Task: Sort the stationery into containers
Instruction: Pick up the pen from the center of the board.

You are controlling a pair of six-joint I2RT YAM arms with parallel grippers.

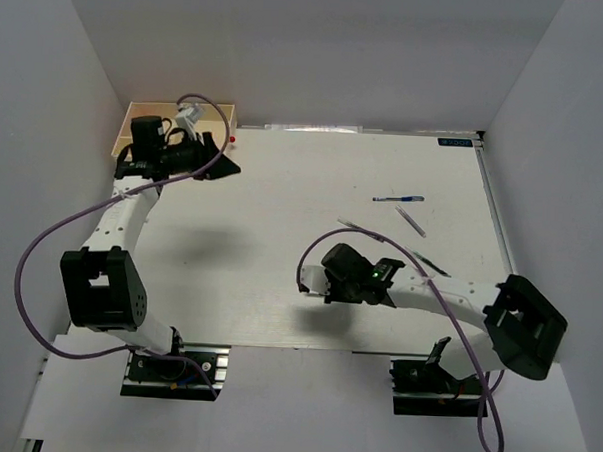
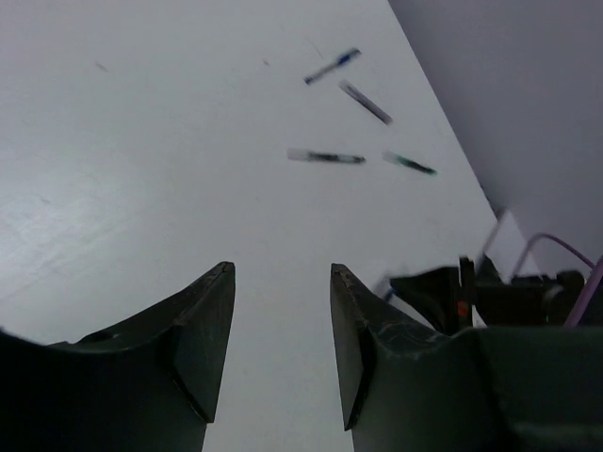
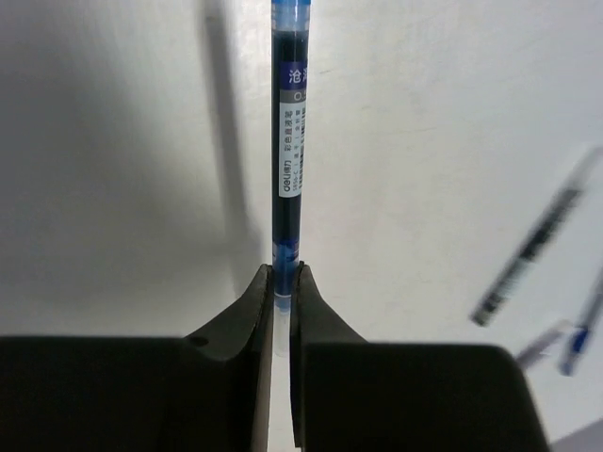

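Observation:
The cream-beige tray (image 1: 138,112) stands at the far left corner, with a red knob (image 1: 232,139) on its side. My left arm covers most of it, so its contents are hidden. My left gripper (image 1: 222,168) (image 2: 281,273) is open and empty, just right of the tray above bare table. My right gripper (image 1: 327,285) (image 3: 283,273) is shut on a blue pen (image 3: 292,141), held above the middle of the table. Loose pens lie at the right: a blue one (image 1: 398,199) (image 2: 332,66), a dark one (image 1: 412,222) (image 2: 366,102), a clear-dark one (image 2: 325,156) and a dark greenish one (image 1: 430,263) (image 2: 410,164).
White walls close in the table on the left, back and right. In the right wrist view three of the loose pens (image 3: 537,250) lie blurred at the right. Purple cables loop from both arms.

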